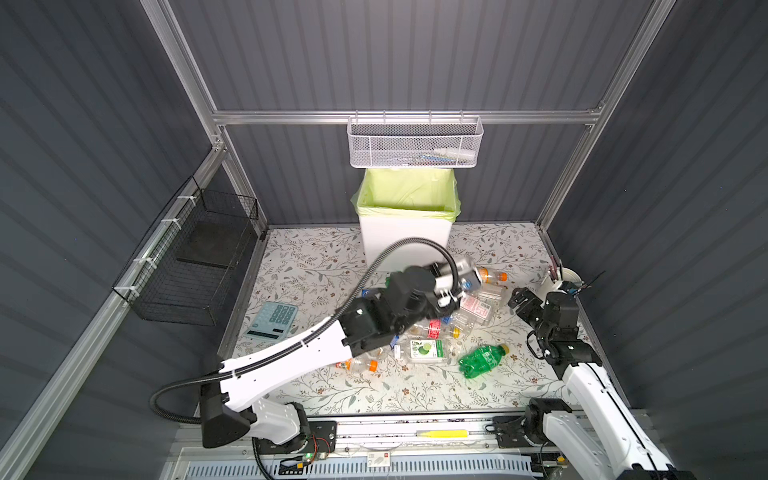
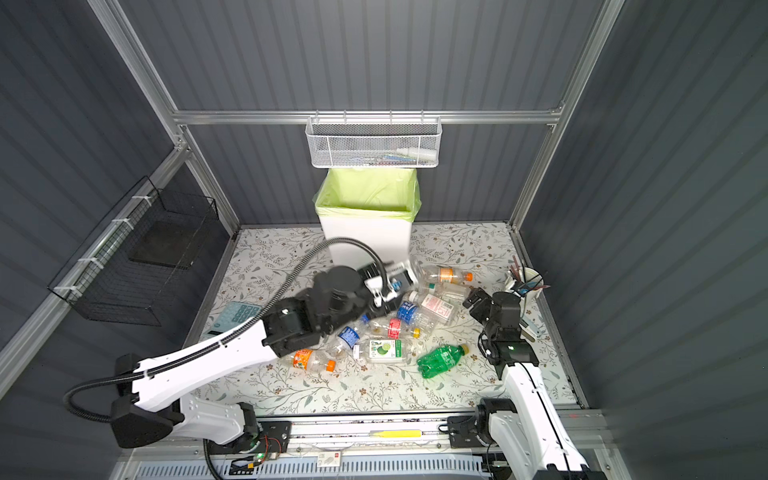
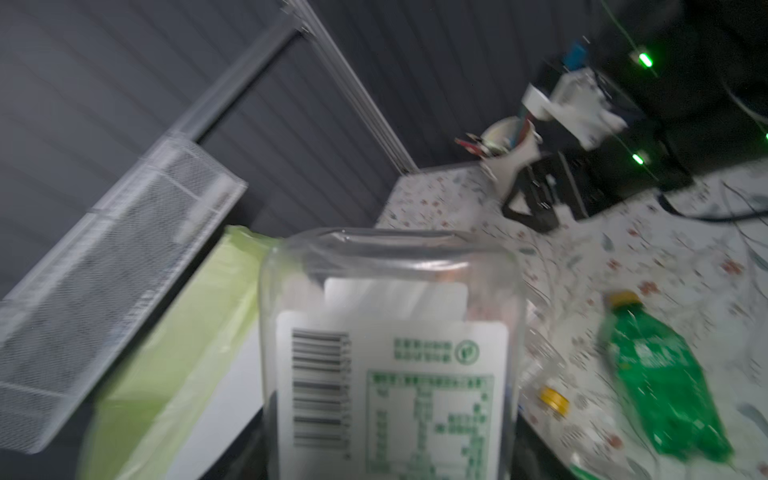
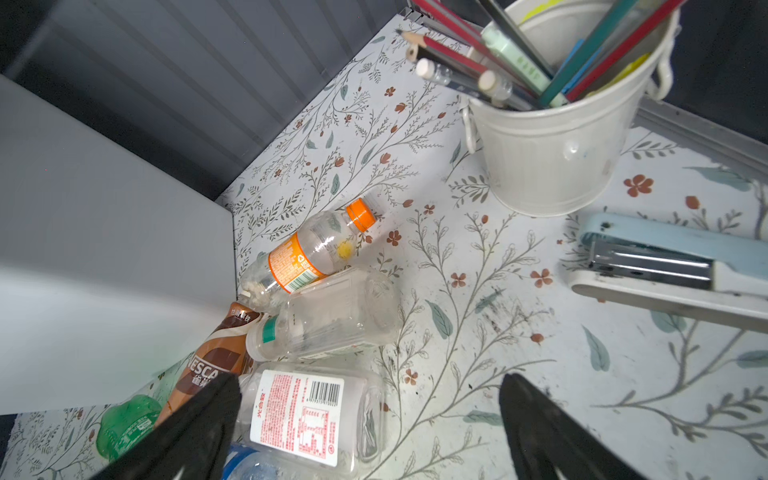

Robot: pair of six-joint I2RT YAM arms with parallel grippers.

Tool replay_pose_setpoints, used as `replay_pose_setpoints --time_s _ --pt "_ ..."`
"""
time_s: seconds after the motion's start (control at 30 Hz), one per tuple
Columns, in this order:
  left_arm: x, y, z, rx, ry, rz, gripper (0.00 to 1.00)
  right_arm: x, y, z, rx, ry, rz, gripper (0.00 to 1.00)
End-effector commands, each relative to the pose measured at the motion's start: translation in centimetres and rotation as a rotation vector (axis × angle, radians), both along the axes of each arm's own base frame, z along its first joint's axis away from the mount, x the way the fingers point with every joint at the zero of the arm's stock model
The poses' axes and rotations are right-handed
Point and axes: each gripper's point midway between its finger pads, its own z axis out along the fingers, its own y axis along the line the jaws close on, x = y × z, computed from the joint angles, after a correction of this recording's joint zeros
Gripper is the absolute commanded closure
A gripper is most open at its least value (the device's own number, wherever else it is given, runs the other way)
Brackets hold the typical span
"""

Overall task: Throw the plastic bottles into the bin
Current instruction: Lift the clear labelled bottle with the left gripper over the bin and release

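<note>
My left gripper (image 1: 459,284) is shut on a clear plastic bottle (image 3: 390,365) with a white label printed in green. It holds the bottle above the table, just in front of the bin (image 1: 403,239), a tall white bin with a light green liner (image 2: 365,208). Several more plastic bottles lie in a heap on the floral table: a green one (image 1: 482,359), an orange-labelled one (image 4: 307,253) and a red-labelled one (image 4: 299,411). Low beside the heap's right edge, my right gripper (image 4: 370,386) is open, both fingers clear of the bottles.
A pale blue calculator (image 1: 272,320) lies at the left. A white cup of pens (image 4: 552,158) and a stapler (image 4: 673,270) are at the right edge. A white mesh basket (image 1: 415,143) hangs over the bin; a black wire basket (image 1: 195,262) hangs on the left wall.
</note>
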Motion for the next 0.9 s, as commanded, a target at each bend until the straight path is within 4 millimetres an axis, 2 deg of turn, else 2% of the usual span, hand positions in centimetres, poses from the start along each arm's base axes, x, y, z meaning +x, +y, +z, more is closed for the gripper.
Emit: replay_pose_setpoints --time_s 0.0,0.03,0.1,0.17,0.2,0.3,0.37,0.47,0.5,0.53,0.6,0.73,0.87 --pt "0.0 3.9 13.3 -0.334 -0.286 0.064 0.56 0.2 0.2 2.2 -0.017 -0.052 0.025 0.01" --pt "-0.3 4.4 15.4 -0.389 -0.33 0.053 0.55 0.1 0.1 2.5 -0.02 -0.058 0.022 0.01" --pt "0.0 4.6 17.9 -0.452 -0.375 0.019 0.55 -0.1 0.1 2.9 -0.023 -0.07 0.019 0.01" --pt "2.3 4.4 18.9 -0.496 -0.364 0.024 0.55 -0.3 0.1 3.3 -0.02 -0.086 0.019 0.01" --pt "4.3 4.3 18.7 -0.512 -0.34 0.036 0.55 -0.4 0.2 3.5 -0.018 -0.093 0.021 0.01" --pt "11.6 4.1 16.1 -0.552 -0.232 0.099 0.54 -0.4 0.4 3.7 -0.007 -0.099 0.034 0.01" --pt "18.0 4.5 12.5 -0.585 -0.105 0.156 0.51 -0.3 0.9 3.5 0.009 -0.095 0.053 0.01" --pt "26.5 5.6 6.5 -0.625 0.11 0.24 0.36 -0.1 1.5 2.9 0.034 -0.078 0.083 0.01" --pt "28.1 5.8 5.6 -0.645 0.158 0.26 0.3 -0.1 1.6 2.9 0.037 -0.074 0.088 0.01" --pt "28.9 5.9 5.2 -0.647 0.182 0.27 0.2 -0.1 1.7 2.9 0.038 -0.072 0.092 0.01" --pt "28.2 6.1 6.5 -0.671 0.155 0.246 0.01 -0.3 1.5 3.3 0.029 -0.076 0.084 0.01" --pt "24.8 8.3 11.8 -0.764 0.042 0.202 0.0 -1.1 1.1 4.0 0.06 -0.089 0.043 0.01" --pt "22.2 9.8 13.8 -0.785 -0.003 0.182 0.0 -2.1 1.3 2.9 0.148 -0.048 0.001 0.01"
